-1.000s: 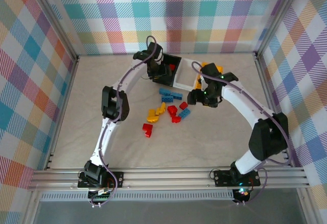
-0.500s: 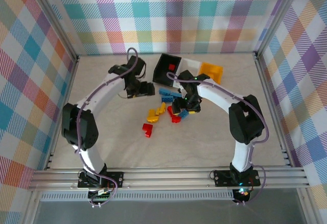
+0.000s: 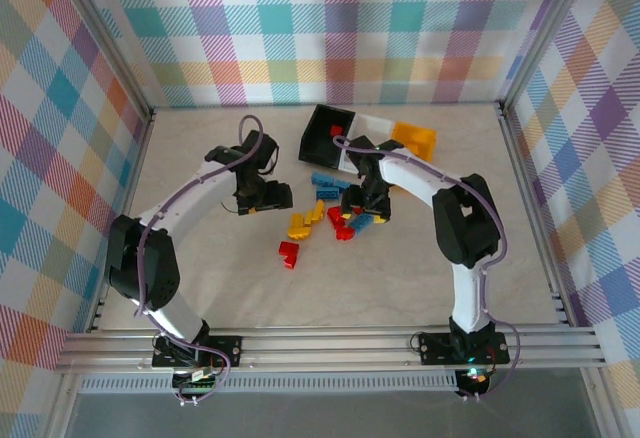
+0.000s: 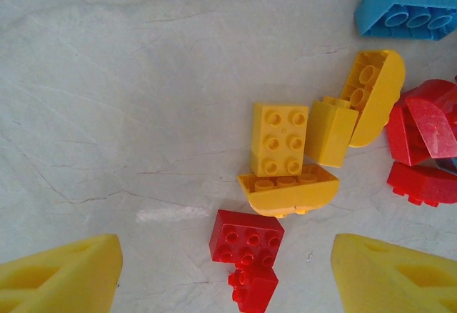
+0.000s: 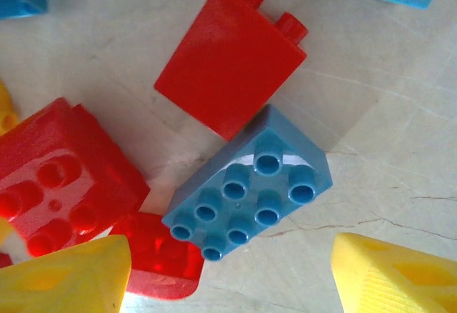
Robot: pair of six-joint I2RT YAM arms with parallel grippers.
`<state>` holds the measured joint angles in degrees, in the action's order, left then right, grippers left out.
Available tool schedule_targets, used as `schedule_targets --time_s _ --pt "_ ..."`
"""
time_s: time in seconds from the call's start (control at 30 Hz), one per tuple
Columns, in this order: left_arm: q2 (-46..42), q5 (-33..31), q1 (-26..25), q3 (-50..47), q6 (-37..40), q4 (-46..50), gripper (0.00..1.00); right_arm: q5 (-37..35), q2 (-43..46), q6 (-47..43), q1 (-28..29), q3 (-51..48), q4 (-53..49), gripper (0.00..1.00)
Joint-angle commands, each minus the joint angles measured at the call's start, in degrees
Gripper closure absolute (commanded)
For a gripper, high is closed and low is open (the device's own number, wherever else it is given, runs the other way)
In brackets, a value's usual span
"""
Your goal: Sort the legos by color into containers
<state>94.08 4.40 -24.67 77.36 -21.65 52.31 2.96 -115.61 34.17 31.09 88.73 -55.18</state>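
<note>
Loose legos lie mid-table: yellow ones (image 3: 300,223), red ones (image 3: 289,253) and blue ones (image 3: 325,179). My left gripper (image 3: 278,199) hangs open just left of the pile. In the left wrist view its yellow fingers (image 4: 57,277) flank two red bricks (image 4: 246,236), with yellow bricks (image 4: 280,139) just beyond. My right gripper (image 3: 358,210) is open low over the pile's right side. There a blue brick (image 5: 250,184) lies between its fingers (image 5: 400,277), touching red bricks (image 5: 228,59). The black bin (image 3: 318,138) holds a red brick (image 3: 336,131). The white bin (image 3: 373,123) and yellow-orange bin (image 3: 415,140) stand beside it.
The three bins stand in a row at the back centre, close behind the pile. Checked walls (image 3: 320,28) enclose the table on three sides. Bare tabletop (image 3: 200,278) lies at the left and front. More red bricks (image 4: 421,123) crowd the right of the left wrist view.
My left arm pulled back from the black bin and swung left and nearer, to the pile's left side. My right arm came away from the bins and dropped onto the pile's right side.
</note>
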Motion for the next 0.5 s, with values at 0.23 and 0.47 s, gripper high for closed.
schedule_targets --time_s 0.23,0.47 --pt "-3.71 0.34 -0.56 -3.79 -0.01 2.15 0.22 -4.44 -3.53 9.45 -0.51 1.87 -1.36 0.25" --pt "-4.43 0.13 -0.56 -4.55 0.74 2.62 0.22 -5.18 -5.25 9.34 -0.51 0.97 -1.4 0.28"
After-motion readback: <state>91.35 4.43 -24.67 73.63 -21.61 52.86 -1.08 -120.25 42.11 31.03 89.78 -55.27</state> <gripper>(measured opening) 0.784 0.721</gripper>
